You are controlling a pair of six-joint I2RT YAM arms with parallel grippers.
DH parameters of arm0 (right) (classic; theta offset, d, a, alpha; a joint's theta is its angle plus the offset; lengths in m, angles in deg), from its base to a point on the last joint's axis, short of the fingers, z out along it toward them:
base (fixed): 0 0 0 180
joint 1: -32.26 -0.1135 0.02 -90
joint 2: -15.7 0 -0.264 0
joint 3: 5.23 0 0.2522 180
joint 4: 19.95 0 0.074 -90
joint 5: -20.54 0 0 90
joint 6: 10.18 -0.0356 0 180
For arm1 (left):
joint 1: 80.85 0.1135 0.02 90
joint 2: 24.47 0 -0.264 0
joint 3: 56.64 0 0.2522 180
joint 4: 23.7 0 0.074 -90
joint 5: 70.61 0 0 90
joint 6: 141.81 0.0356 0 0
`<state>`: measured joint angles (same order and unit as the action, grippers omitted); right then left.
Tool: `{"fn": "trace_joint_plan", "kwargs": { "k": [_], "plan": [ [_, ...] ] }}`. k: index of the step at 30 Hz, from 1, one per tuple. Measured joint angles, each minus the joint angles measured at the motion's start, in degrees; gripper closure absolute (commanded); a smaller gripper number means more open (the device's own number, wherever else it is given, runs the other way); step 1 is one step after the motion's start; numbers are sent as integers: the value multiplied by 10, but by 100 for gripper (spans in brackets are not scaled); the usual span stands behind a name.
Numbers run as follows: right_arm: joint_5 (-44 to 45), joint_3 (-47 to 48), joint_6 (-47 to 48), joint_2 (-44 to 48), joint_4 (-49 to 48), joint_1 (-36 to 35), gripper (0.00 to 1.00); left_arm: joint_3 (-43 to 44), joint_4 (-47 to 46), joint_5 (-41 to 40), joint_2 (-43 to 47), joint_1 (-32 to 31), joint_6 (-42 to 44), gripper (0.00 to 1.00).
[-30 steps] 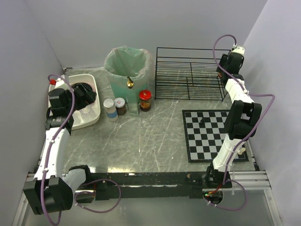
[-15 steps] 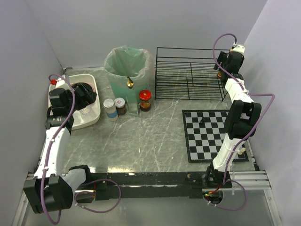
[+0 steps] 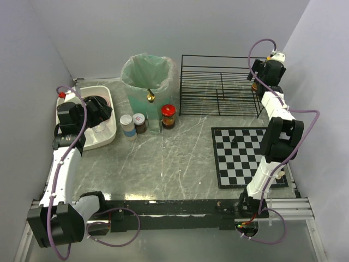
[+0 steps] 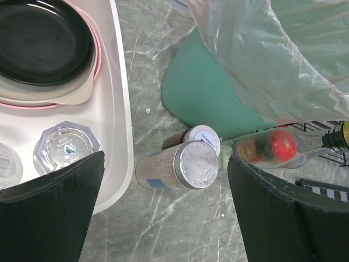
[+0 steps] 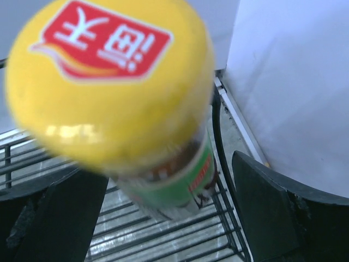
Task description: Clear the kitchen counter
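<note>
On the grey marble kitchen counter (image 3: 174, 158), by the green bin, stand a silver-lidded shaker (image 3: 127, 126), a small brown jar (image 3: 139, 123) and a red-lidded jar (image 3: 168, 116). My left gripper (image 3: 97, 109) hangs open over the white tub's right edge. In the left wrist view the shaker (image 4: 191, 166) lies below, between its spread fingers (image 4: 49, 207). My right gripper (image 3: 265, 71) is at the wire rack's back right corner. It is open around a yellow-lidded jar (image 5: 109, 76) that stands on the rack's wires; its fingers (image 5: 272, 213) are clear of the jar.
A white tub (image 3: 103, 136) at the left holds a black dish (image 4: 43, 38) and a clear glass (image 4: 65, 144). A green bin (image 3: 147, 82) with a plastic liner stands at the back, next to the black wire rack (image 3: 218, 82). A checkered mat (image 3: 245, 155) lies at the right.
The right gripper's jaws have spread wide apart around the yellow-lidded jar, and the wrist has shifted slightly to the right. The left arm has not moved.
</note>
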<state>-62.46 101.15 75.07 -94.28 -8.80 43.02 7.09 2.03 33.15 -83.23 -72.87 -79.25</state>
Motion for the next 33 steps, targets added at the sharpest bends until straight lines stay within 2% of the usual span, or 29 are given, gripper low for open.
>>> {"fn": "trace_joint_plan", "kwargs": {
  "k": [5,16,20,25,28,33],
  "plan": [
    [9,-15,-13,28,14,0,0,0,0,1,0,0,0,1],
    [41,-99,-48,161,52,-26,0,0,0,5,0,0,0,1],
    [70,-126,-66,211,79,-84,0,0,0,5,1,0,0,1],
    [63,-218,-95,294,91,-188,0,0,0,6,1,0,0,1],
    [38,-249,-100,317,93,-245,0,0,0,6,1,0,0,1],
    [-33,-309,-91,327,42,-311,0,0,0,6,1,0,0,1]
  ]
}}
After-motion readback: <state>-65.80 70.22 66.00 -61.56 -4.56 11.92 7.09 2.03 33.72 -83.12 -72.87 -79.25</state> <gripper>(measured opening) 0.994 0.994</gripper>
